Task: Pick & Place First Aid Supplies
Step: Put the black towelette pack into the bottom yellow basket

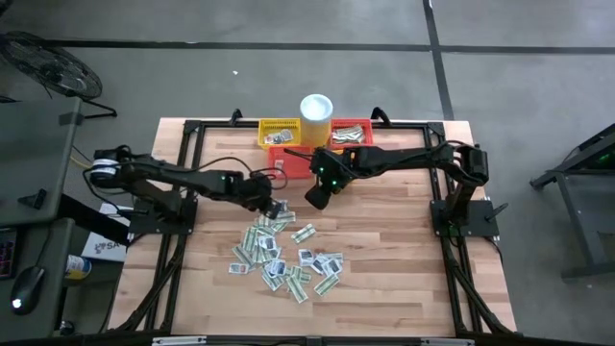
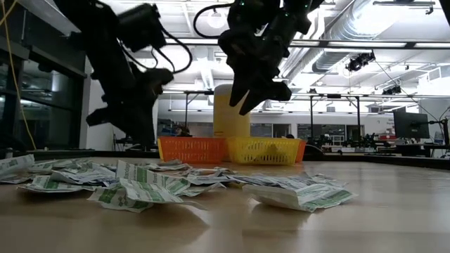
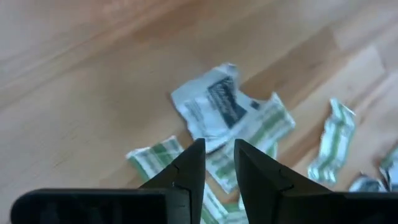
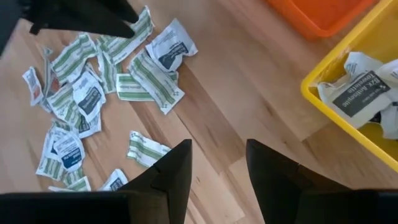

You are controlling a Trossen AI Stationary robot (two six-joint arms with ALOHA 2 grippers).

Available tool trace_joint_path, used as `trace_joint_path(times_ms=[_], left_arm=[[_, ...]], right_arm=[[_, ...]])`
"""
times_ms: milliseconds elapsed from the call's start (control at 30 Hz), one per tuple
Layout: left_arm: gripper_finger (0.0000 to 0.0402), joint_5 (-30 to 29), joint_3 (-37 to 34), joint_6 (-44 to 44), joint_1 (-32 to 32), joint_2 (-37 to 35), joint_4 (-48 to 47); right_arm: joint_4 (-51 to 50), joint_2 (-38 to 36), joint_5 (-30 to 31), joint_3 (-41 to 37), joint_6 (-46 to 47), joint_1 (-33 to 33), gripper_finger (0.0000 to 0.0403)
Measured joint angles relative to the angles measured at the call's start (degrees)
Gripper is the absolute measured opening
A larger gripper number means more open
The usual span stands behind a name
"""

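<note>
The first aid supplies (image 1: 286, 255) are small flat sachets, white and pale green with dark print, lying in a loose heap at the middle of the wooden table. My left gripper (image 3: 217, 163) hangs open just above the heap's far left end. It points down at a white sachet with dark print (image 3: 211, 106) and has nothing between its fingers. My right gripper (image 4: 217, 163) is open and empty, higher up, over bare wood between the heap and the baskets (image 1: 315, 197). More sachets (image 4: 360, 90) lie inside the yellow basket.
A yellow mesh basket (image 1: 279, 133), a red-orange one (image 1: 351, 135) and a tall yellow container with a white top (image 1: 316, 108) stand at the table's far edge. A black frame (image 1: 187, 173) runs along the table's sides. Bare wood lies right of the heap (image 1: 404, 250).
</note>
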Motion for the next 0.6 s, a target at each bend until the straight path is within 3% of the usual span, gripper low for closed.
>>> trace_joint_path(times_ms=[167,367,600], left_arm=[[0.0085,1.1,0.0,-3.7,3.9,1.6,1.4],[0.0093,6.9,0.0,-2.5,9.0,1.9,1.8],[0.0157,13.7,0.0,-0.8,12.1,3.0,3.3]], right_arm=[[-0.3,0.0,-0.1,0.0,-1.9,0.2,0.0144],[-0.8,0.0,-1.7,0.0,-5.1,0.6,0.0144],[-1.0,0.0,-1.8,0.0,-7.9,0.6,0.0144]])
